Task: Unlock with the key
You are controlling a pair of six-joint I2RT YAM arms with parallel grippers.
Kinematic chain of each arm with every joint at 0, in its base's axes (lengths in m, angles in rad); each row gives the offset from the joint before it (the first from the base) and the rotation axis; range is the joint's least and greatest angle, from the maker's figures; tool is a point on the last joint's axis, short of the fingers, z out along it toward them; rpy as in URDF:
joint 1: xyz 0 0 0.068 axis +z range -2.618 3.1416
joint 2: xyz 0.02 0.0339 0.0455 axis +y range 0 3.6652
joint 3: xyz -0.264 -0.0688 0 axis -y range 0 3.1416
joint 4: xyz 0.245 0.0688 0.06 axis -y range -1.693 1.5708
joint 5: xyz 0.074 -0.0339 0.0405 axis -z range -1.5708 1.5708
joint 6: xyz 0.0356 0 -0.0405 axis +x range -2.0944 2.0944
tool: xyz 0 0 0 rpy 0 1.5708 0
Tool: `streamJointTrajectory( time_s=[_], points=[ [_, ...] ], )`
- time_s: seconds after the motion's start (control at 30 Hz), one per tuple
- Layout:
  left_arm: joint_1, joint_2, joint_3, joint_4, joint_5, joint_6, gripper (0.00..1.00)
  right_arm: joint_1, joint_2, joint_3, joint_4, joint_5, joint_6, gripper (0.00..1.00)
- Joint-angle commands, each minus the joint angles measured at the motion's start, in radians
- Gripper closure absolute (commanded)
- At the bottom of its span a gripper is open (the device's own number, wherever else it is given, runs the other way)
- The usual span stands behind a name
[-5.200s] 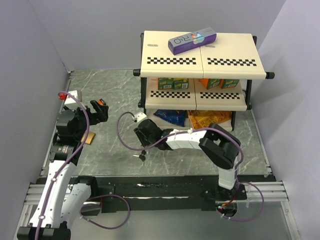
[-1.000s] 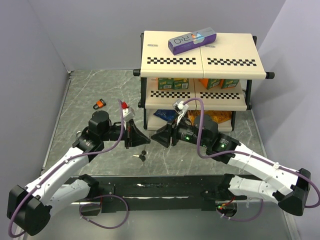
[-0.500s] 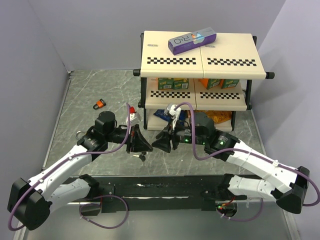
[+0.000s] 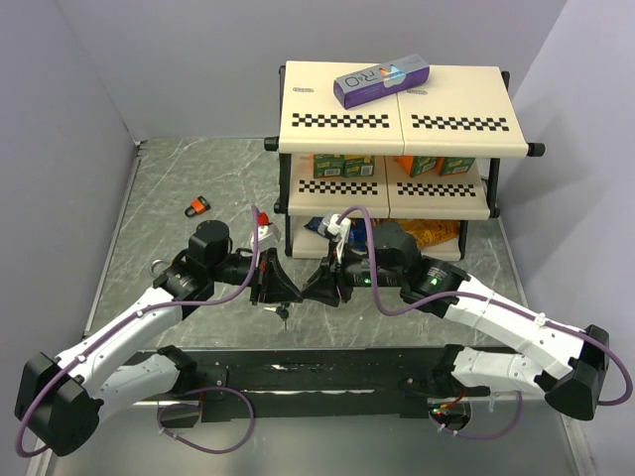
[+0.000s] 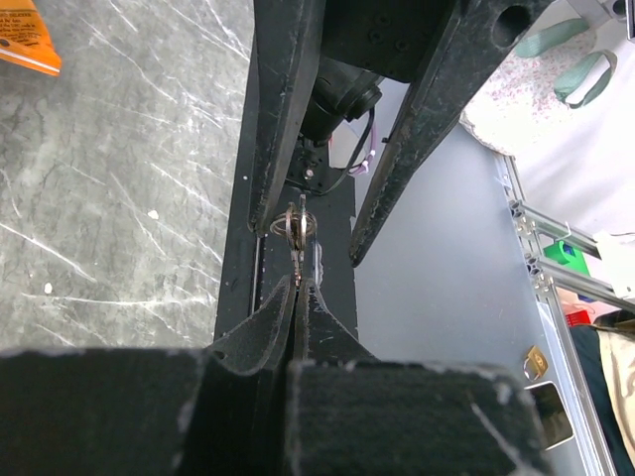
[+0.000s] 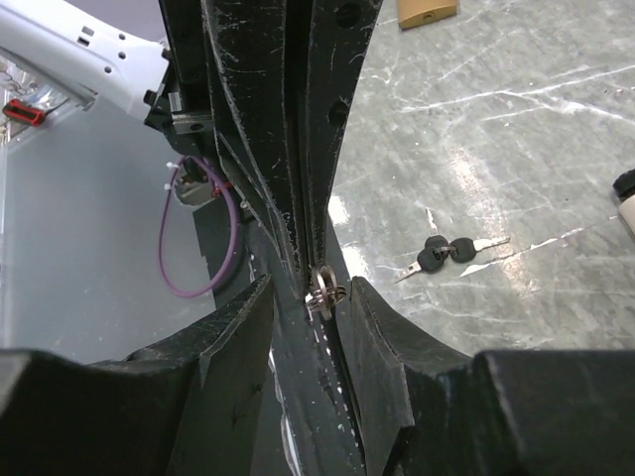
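Note:
My left gripper [image 5: 298,286] is shut on a thin silver metal piece seen edge-on, apparently the key. A small ring [image 5: 296,222] hangs at its tip. My right gripper [image 6: 311,288] is open, its fingers [image 5: 283,119] on either side of that ring [image 6: 324,288] and of the left fingertips, with narrow gaps. Above the table's near middle the left gripper [image 4: 281,288] and the right gripper [image 4: 316,288] meet tip to tip. Two more black-headed keys [image 6: 444,253] lie joined on the table [image 4: 281,313] just below them. The orange padlock [image 4: 198,206] lies far left, apart from both.
A three-level shelf rack [image 4: 397,119] stands at the back with a purple box [image 4: 382,77] on top and snack bags [image 4: 342,230] beneath. A tan block [image 6: 427,10] lies on the table. The black base rail [image 4: 327,372] runs along the near edge.
Over the last second both grippers moved toward each other until they met. The right jaws came around the ring. Five seconds ago the left gripper was over by the padlock.

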Motion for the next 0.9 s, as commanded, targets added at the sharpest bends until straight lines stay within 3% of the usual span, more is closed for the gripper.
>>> streamJointTrajectory(
  time_s=[0.0,0.4,0.53,0.73,0.87],
  points=[
    [-0.008,0.0,0.044,0.005,0.038,0.027,0.99,-0.002,-0.007,0.055,0.006,0.003,-0.019,0.56],
    [-0.013,0.006,0.045,0.002,0.053,0.032,0.99,-0.004,-0.02,0.054,0.005,0.023,-0.032,0.55],
    [-0.016,0.01,0.047,-0.003,0.053,0.035,0.99,-0.002,-0.025,0.051,0.018,0.023,-0.03,0.59],
    [-0.019,0.009,0.048,-0.006,0.055,0.038,0.99,-0.004,-0.022,0.046,0.023,0.019,-0.027,0.76],
    [-0.019,0.006,0.05,-0.009,0.044,0.041,0.99,-0.004,-0.02,0.035,0.028,0.002,-0.024,0.98]
  ],
)
